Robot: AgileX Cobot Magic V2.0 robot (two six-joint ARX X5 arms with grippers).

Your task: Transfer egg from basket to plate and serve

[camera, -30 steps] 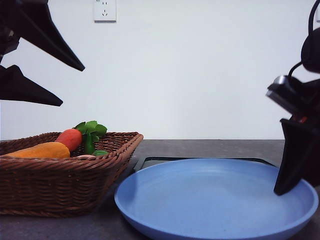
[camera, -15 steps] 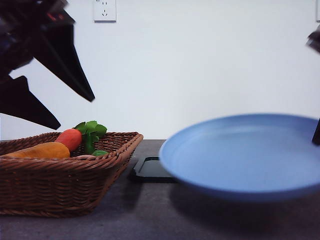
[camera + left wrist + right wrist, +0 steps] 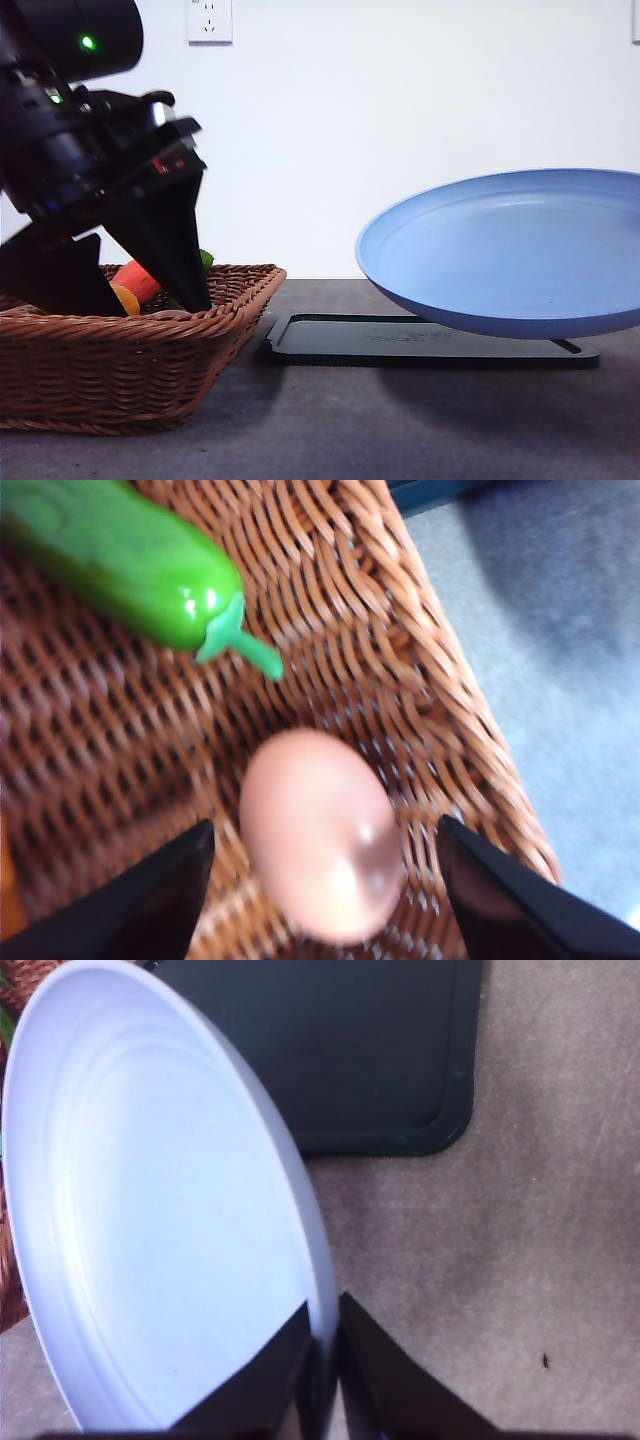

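Brownish-pink egg lies in the basket between the left hand's parted fingers: smooth, slippery, fragile; squeeze gently across its middle. Right hand pinches the plate rim.

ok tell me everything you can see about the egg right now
The egg is a smooth, brownish-pink oval with a soft shine, looking whole and unmarked. It lies on the woven floor of the wicker basket, close to one sloping side. The left gripper is open around it, one dark finger on each side, neither visibly touching. A green pepper lies nearby, apart from it.
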